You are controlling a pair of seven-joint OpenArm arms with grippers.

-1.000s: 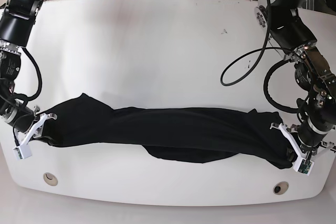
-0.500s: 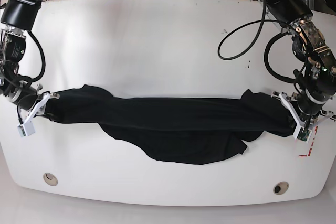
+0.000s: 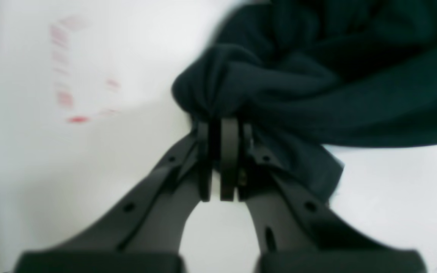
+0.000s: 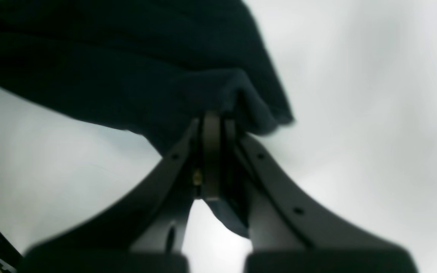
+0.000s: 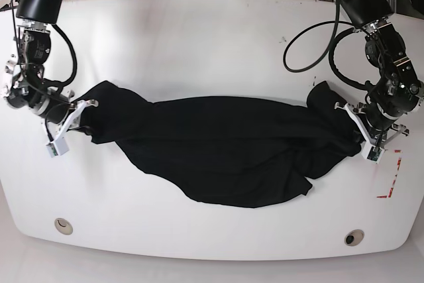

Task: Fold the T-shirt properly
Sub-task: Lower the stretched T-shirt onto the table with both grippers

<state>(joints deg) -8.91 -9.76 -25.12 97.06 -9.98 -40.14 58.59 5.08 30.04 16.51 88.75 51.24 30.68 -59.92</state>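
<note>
The black T-shirt [image 5: 218, 147] lies stretched sideways across the white table [image 5: 199, 51], bunched into a long band with a loose lobe sagging toward the front edge. My left gripper [image 5: 354, 127] is shut on the shirt's right end; in the left wrist view its fingers [image 3: 229, 151] pinch a gathered fold of the cloth [image 3: 317, 83]. My right gripper [image 5: 74, 118] is shut on the shirt's left end; the right wrist view shows its fingertips [image 4: 211, 151] clamped on a dark edge of the T-shirt [image 4: 127, 68].
Red tape marks [image 5: 392, 175] sit on the table at the right, near my left gripper. Two round holes [image 5: 63, 225] [image 5: 354, 237] lie along the front edge. Black cables [image 5: 315, 48] loop over the table's back right.
Both grippers have carried the shirt's ends away from the front edge toward the table's middle. The band has slackened and more cloth spreads out below it.
</note>
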